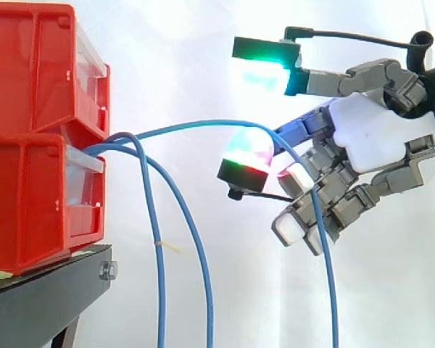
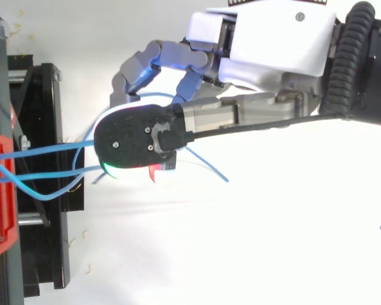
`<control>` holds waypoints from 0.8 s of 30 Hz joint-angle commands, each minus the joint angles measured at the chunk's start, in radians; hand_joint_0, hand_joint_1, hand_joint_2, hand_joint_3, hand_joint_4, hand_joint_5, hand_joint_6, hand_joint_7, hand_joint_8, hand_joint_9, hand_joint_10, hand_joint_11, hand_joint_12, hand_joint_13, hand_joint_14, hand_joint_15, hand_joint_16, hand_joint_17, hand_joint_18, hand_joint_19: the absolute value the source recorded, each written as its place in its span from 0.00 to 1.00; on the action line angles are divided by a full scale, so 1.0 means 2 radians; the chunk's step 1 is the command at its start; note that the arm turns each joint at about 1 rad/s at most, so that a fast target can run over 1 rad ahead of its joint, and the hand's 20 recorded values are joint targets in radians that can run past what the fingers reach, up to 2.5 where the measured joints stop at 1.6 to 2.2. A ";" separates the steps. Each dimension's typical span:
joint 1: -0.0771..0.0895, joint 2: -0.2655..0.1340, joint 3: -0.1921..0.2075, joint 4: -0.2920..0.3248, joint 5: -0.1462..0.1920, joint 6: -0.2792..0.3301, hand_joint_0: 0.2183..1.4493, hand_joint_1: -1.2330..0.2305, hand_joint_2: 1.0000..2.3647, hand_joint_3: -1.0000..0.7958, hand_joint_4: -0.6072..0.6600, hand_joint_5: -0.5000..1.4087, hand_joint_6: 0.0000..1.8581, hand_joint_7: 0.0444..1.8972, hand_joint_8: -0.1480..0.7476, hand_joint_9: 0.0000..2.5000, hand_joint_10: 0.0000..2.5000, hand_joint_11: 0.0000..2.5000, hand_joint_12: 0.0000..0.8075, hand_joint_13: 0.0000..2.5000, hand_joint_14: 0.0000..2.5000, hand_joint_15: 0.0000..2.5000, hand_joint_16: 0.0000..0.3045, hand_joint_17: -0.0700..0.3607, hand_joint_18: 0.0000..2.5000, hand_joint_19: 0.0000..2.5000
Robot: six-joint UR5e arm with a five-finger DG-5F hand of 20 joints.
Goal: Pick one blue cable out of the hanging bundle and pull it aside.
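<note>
On the black stand (image 1: 43, 301), stacked red bins (image 1: 29, 188), right of them the hand (image 1: 377, 138), lower fingers clenched round one blue cable (image 1: 203, 124) arching from the bins' front edge, other cables (image 1: 160, 290) hanging just beside the stand.

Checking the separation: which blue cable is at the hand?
The cable arching rightward into the hand's curled fingers; the other two drop beside the red bins.

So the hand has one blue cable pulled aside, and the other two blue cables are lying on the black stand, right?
Not quite. The hand does have one blue cable pulled aside, fingers curled round it, but the other two blue cables are not lying on the black stand. The side view shows them hanging down past its edge from the red bins.
</note>
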 commanded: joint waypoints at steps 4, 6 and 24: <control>-0.007 -0.001 -0.003 -0.001 0.002 -0.002 0.25 0.57 0.00 0.29 0.51 0.21 0.46 0.45 0.47 0.43 0.01 0.24 0.54 0.34 0.01 0.22 0.20 0.48 0.26 0.28; -0.008 -0.001 -0.021 0.002 0.002 0.000 0.24 0.55 0.00 0.29 0.52 0.21 0.46 0.44 0.47 0.44 0.01 0.24 0.54 0.34 0.01 0.22 0.20 0.48 0.26 0.28; -0.009 -0.001 -0.033 0.029 0.003 0.032 0.28 0.40 0.01 0.45 0.54 0.21 0.48 0.48 0.50 0.43 0.01 0.25 0.57 0.35 0.01 0.22 0.22 0.51 0.28 0.27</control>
